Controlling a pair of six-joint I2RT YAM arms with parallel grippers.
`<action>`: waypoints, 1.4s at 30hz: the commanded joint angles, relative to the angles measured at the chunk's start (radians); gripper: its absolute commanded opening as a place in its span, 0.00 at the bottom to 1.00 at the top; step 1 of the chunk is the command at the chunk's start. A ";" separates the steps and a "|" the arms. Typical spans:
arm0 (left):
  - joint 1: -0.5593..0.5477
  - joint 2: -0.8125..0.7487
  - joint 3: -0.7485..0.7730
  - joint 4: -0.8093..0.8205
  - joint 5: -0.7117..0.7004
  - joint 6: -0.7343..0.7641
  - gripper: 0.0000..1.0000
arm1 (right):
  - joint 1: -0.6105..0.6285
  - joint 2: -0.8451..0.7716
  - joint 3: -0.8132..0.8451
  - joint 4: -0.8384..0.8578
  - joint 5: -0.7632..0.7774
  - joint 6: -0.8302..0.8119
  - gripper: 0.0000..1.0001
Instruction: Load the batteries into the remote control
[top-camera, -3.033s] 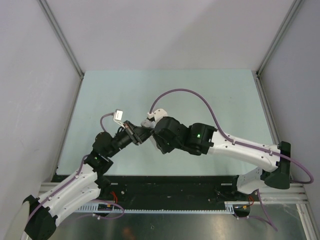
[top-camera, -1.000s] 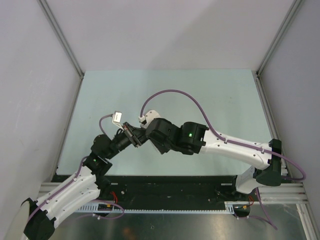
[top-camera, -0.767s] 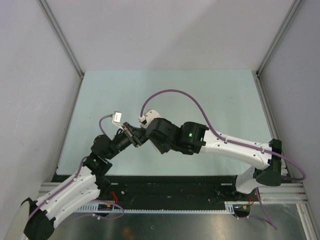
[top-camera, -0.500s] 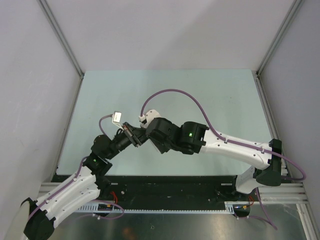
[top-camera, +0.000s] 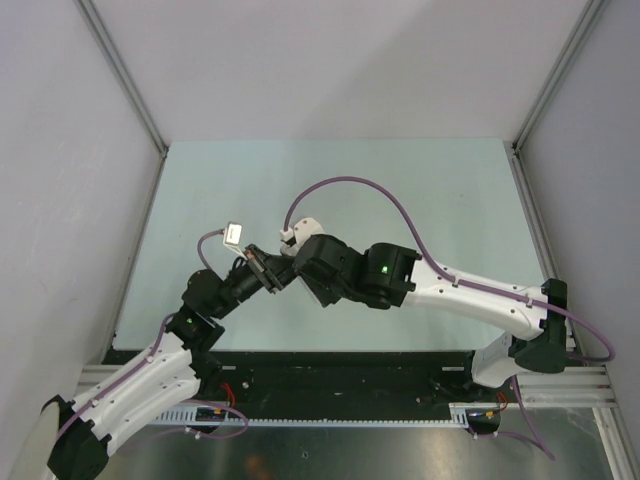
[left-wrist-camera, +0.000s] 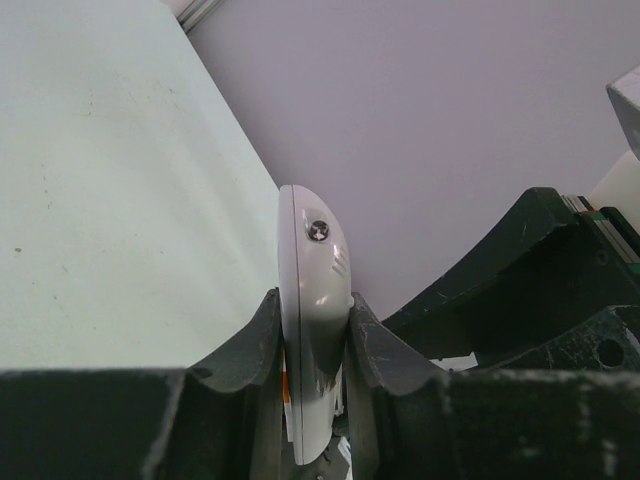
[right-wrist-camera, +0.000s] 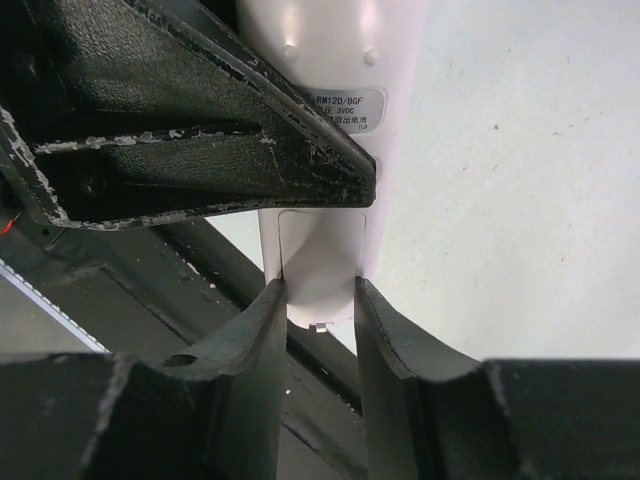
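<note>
White plastic remote (left-wrist-camera: 312, 255) sat clamped in the left pincer (left-wrist-camera: 312, 330) while the right pincer (right-wrist-camera: 319, 290) gripped its six-o'clock end, cover (right-wrist-camera: 320, 262) seemingly on, batteries nowhere visible.

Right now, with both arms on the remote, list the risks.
1. The left jaws and the right jaws both clamp the one remote control; any mismatched pull could twist it loose.
2. The right jaws squeeze the outlined back panel at its sides; if that is the battery cover, it may jam.
</note>
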 joint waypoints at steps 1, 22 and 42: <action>-0.034 -0.025 0.015 0.098 0.085 -0.062 0.00 | -0.025 -0.030 0.000 0.083 0.082 0.016 0.34; -0.034 -0.024 0.007 0.098 0.079 -0.066 0.00 | -0.027 -0.033 0.006 0.078 0.073 0.025 0.51; -0.027 0.036 0.007 0.100 0.086 -0.144 0.00 | -0.061 -0.053 -0.006 0.112 -0.007 0.042 0.63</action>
